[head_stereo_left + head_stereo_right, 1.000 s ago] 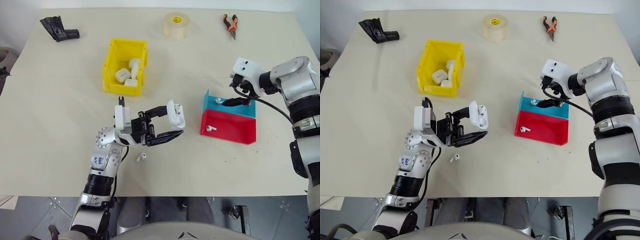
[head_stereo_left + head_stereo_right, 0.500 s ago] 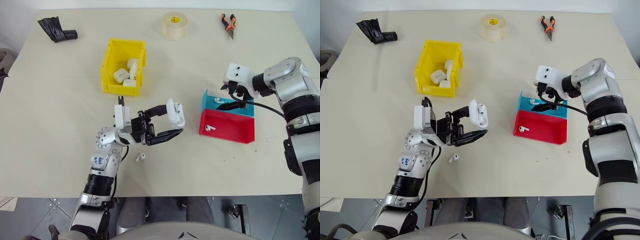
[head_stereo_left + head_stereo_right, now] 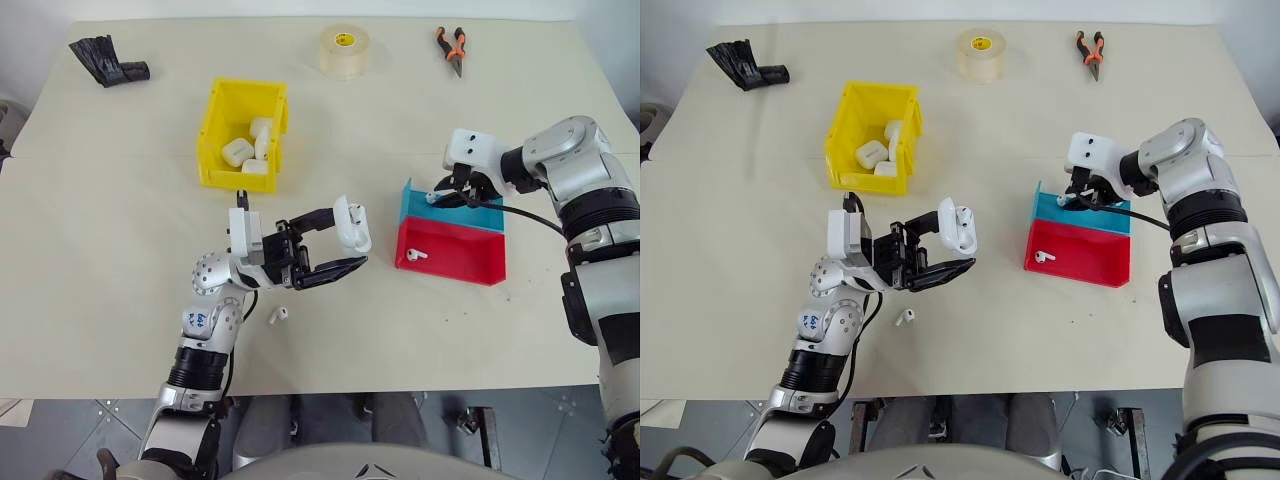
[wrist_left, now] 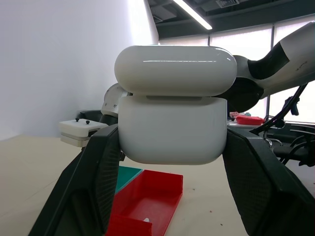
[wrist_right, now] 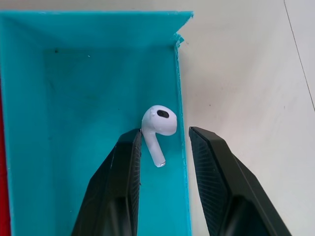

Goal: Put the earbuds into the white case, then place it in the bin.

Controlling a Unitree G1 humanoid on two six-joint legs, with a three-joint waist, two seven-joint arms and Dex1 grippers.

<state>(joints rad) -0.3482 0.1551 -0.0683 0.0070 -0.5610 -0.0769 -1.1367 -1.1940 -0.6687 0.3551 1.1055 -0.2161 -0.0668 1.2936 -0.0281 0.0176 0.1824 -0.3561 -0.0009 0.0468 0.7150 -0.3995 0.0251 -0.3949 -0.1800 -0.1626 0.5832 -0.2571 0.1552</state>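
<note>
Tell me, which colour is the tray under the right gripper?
Blue tray, teal in shade; the right wrist view shows it best.

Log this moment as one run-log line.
left gripper: shut on glossy white earbud case | right gripper: straddling tiny white earbud in blue plastic tray, wall between fingers

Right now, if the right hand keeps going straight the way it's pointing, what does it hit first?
Most likely the earbud lying in the blue tray: its stem sits between the right hand's fingers, which straddle the tray's side wall, with the tray floor just beyond. Exact depth is unclear.
</note>
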